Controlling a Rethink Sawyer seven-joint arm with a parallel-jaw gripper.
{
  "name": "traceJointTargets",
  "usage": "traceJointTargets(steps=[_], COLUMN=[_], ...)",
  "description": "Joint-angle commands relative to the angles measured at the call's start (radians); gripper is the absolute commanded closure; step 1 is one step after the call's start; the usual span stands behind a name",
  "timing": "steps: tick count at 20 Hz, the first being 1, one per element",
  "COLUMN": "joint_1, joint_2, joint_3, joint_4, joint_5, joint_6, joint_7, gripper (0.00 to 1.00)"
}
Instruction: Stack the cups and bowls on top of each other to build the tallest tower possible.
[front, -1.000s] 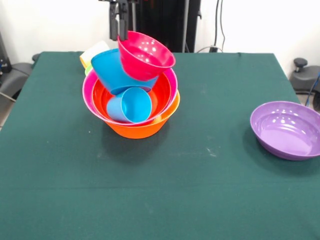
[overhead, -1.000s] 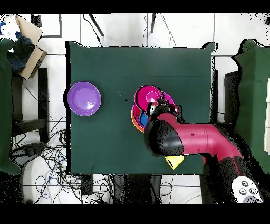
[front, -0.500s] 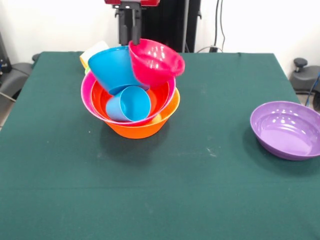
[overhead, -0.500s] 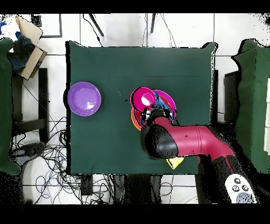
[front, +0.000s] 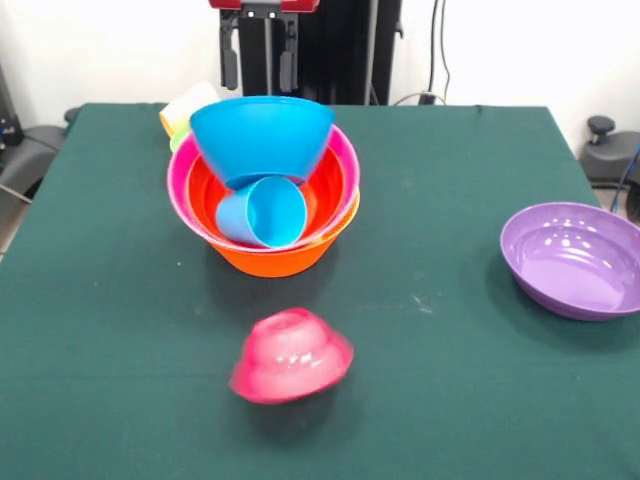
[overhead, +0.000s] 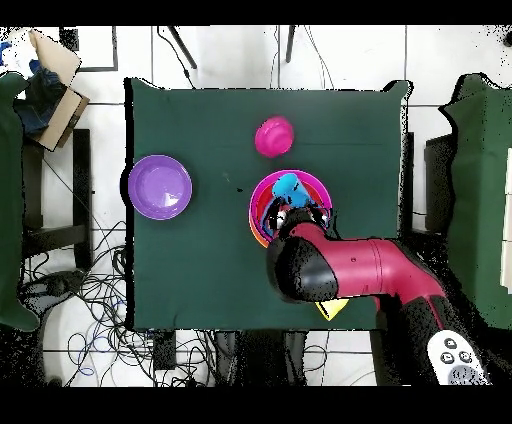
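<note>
The magenta bowl (front: 291, 356) had dropped from the top of the tower (front: 262, 190). Half a second earlier it sat tilted against the blue bowl (front: 262, 135) with the claw (front: 258, 60) at its rim; now it lay mouth-down and blurred, probably not yet settled, on the counter (front: 120, 330) in front of the tower, toward the near edge in the front view. The claw hung above and behind the tower with its jaws apart and nothing between them.

The rest of the tower stood: the large orange bowl (front: 285, 255) as base, the pink bowl (front: 340, 150) and red-orange bowl (front: 320, 190) nested in it, the light blue cup (front: 262, 212) lying on its side inside, and the blue bowl perched on top, its mouth up. A yellow-orange cup (front: 185, 105) showed behind the tower. I judged this a setback: the placement had failed, and the fallen bowl would need picking up and a steadier seat.

The purple bowl (front: 572, 258) sat well apart by the counter's side edge, its rim jutting a little past it. Wide bare cloth lay between it and the tower, and all round the fallen bowl, so there seemed ample room to reach down.
</note>
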Motion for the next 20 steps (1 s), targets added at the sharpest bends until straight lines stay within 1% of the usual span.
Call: traceJointTargets(steps=[1, 7, 20], joint_1=[0.025, 0.044, 0.095], joint_2=[0.021, 0.021, 0.017], joint_3=[0.035, 0.021, -0.009], joint_4=[0.044, 0.038, 0.009], joint_5=[-0.033, -0.036, -0.035], joint_6=[0.011, 0.009, 0.039], joint_7=[-0.001, 0.011, 0.023], gripper=[0.0, 0.0, 0.0])
